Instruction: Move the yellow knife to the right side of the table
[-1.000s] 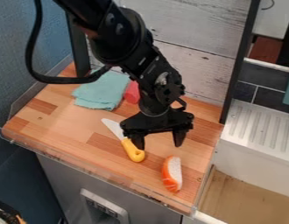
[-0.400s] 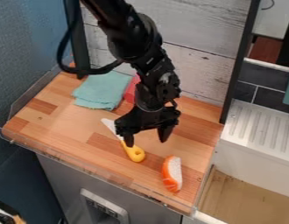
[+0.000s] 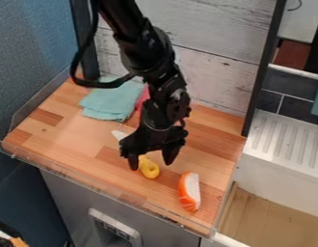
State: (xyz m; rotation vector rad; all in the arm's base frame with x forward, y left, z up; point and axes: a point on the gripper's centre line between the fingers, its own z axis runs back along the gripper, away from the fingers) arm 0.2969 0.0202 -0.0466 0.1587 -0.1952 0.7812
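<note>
- Closing in on the yellow knife (image 3: 149,169), the hand (image 3: 151,166) hangs open over it
- The knife hasn't moved; gripping seems next, though height is hard to judge

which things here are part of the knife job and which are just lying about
Part of the job:
- yellow-handled knife
- gripper, its open jaws over the knife
- wooden tabletop

Just lying about:
- teal cloth
- orange and white sushi piece
- red object behind the arm
</note>
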